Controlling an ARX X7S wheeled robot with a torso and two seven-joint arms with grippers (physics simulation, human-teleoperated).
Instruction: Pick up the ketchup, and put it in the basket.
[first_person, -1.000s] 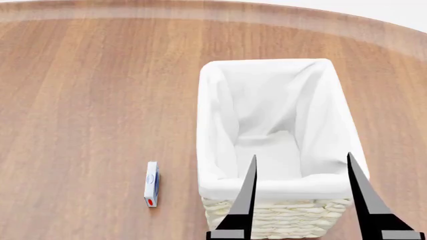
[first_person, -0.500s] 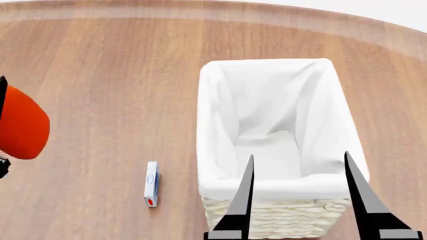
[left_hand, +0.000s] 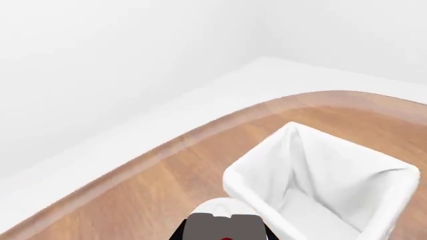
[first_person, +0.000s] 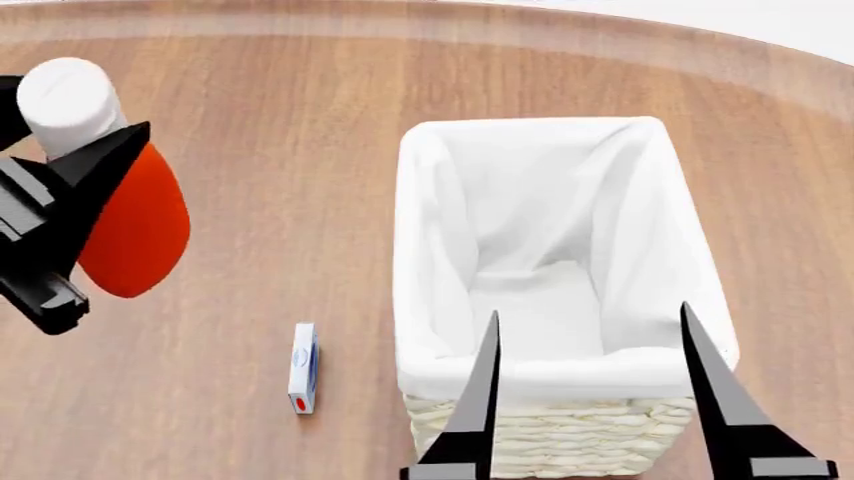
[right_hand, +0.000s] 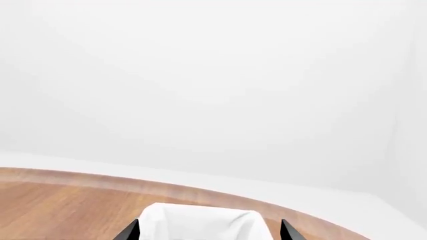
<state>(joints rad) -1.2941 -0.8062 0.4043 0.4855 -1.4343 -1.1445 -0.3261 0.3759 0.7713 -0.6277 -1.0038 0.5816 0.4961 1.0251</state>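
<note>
The ketchup (first_person: 131, 228) is an orange-red squeeze bottle with a white cap (first_person: 67, 100); its label is not visible from the head camera. It is raised off the wooden table (first_person: 240, 150), tilted, cap pointing away from the robot, well to the left of the basket (first_person: 534, 440), clamped by the left gripper (first_person: 74, 215). The basket is rectangular cream wicker with a white cloth liner (first_person: 427, 240) folded over its rim, standing upright on the table, its long side running away from the robot, holding nothing inside.
</note>
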